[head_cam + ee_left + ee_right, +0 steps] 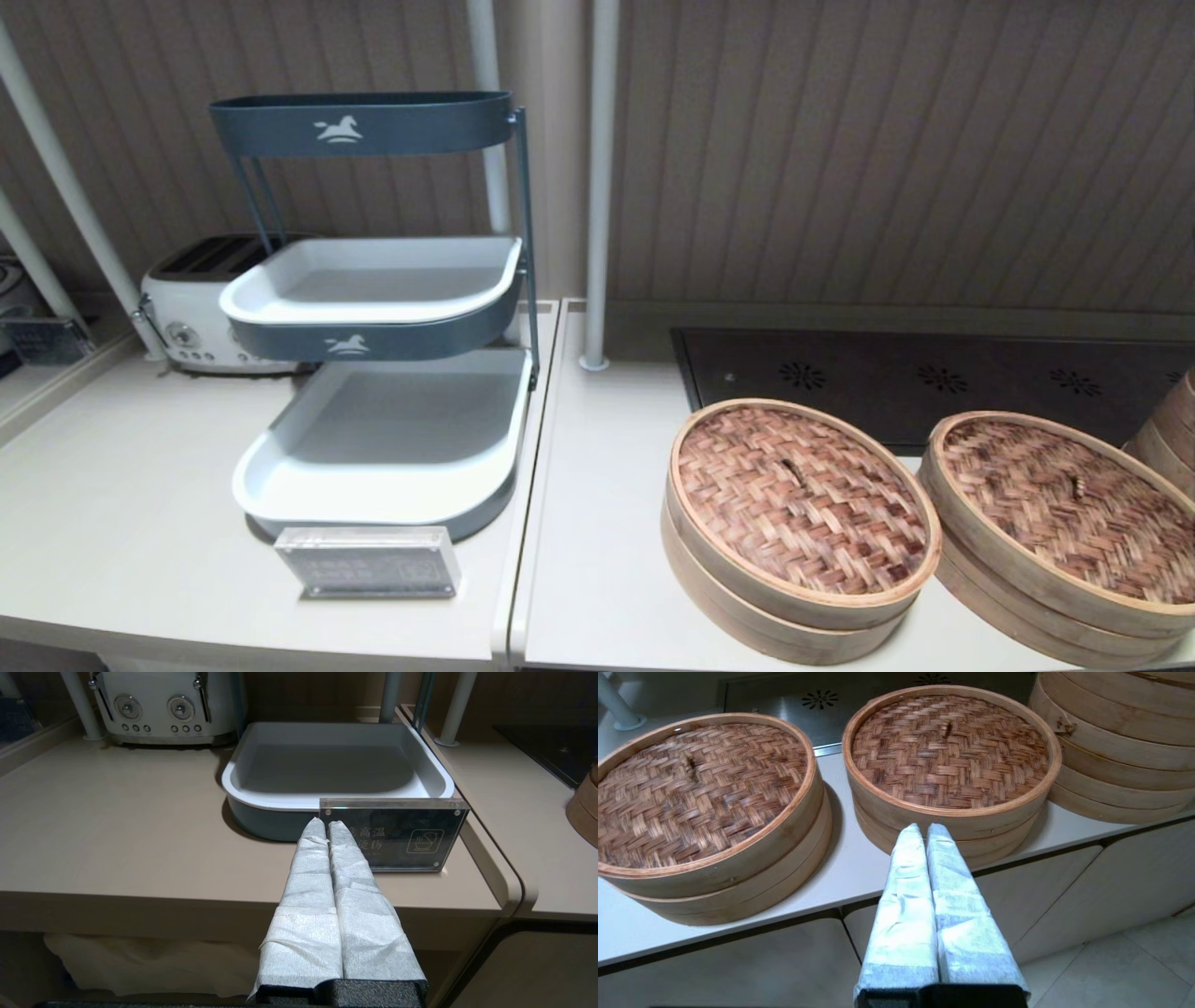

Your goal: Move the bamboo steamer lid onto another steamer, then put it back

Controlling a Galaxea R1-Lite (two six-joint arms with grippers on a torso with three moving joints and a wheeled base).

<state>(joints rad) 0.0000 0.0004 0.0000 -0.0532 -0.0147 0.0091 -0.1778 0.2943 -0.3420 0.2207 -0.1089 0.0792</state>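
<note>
The bamboo steamer lid (801, 497) sat closed on its own basket at the front of the worktop (597, 560), with the other steamer (1064, 537) just beside it toward the robot's right, its darker mottled lid also on. Nothing had been lifted yet.

The right pincer (926, 827) hung above and in front of the worktop edge, its wrapped fingers pressed together, aimed nearer the darker steamer than the task lid. A good first move would probably be to part the fingers, swing toward the reddish lid, and pinch its pale hoop rim, lifting level so the basket beneath stays put.

The left pincer (325, 823), also closed, idled before a small clear sign (393, 834) and a grey tray (336, 765).

Neither arm showed in the head view. The stacked steamers (1125, 737) beyond were cut off, and whether either basket held anything could not be told.
</note>
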